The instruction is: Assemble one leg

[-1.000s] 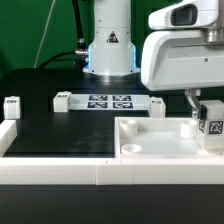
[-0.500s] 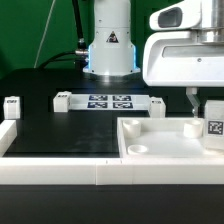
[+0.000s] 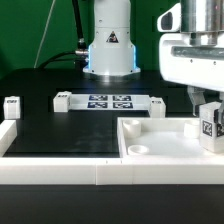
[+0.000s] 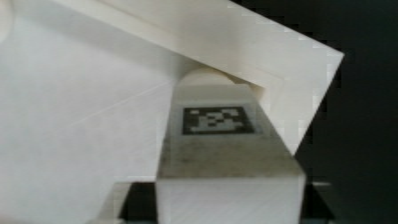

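Note:
My gripper (image 3: 207,108) is at the exterior view's right, shut on a leg (image 3: 210,128), a small white block with a black-and-white tag. It holds the leg upright over the right end of the large white tray-shaped piece (image 3: 122,136); I cannot tell whether they touch. In the wrist view the leg (image 4: 217,120) runs out from between the dark fingers (image 4: 146,200), its far end against a corner of the white piece (image 4: 107,110). The gripper (image 4: 228,208) is closed on the leg's sides.
Three more white legs stand on the black table: one at the left (image 3: 12,106), one by the marker board's left end (image 3: 61,100), one by its right end (image 3: 158,103). The marker board (image 3: 110,101) lies at the back. A white wall (image 3: 60,170) runs along the front.
The arm's wrist has turned. The held leg has moved slightly left and stays over the tray-shaped piece's right end.

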Tool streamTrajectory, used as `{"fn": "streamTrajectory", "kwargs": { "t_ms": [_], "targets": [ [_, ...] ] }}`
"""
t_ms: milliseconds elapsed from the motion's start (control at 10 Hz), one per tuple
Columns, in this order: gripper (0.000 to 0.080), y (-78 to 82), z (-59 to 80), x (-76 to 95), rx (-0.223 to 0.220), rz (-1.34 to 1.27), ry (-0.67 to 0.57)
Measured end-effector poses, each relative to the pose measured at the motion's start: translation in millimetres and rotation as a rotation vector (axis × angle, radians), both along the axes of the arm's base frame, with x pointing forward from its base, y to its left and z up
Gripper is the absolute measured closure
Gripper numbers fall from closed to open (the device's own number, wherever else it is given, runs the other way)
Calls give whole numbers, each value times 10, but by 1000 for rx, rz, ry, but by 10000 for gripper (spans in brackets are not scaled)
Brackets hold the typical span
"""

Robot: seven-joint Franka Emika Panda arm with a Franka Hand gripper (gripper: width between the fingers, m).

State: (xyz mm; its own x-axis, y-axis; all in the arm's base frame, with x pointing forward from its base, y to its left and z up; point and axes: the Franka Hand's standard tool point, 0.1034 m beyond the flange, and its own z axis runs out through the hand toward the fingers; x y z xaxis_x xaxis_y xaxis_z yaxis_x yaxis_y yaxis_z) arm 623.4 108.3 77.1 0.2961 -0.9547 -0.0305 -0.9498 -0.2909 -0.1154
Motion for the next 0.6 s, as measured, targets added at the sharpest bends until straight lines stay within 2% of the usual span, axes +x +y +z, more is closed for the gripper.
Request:
{"fn": "streamTrajectory", "kwargs": {
  "t_ms": [300, 400, 500, 600],
  "targets": [
    [508, 4, -1, -10, 32, -195, 29],
    [401, 13, -1, -12, 32, -189, 29],
    [262, 12, -1, -11, 30, -168, 27],
    [185, -1, 16, 4, 17, -31, 14]
  ]
}}
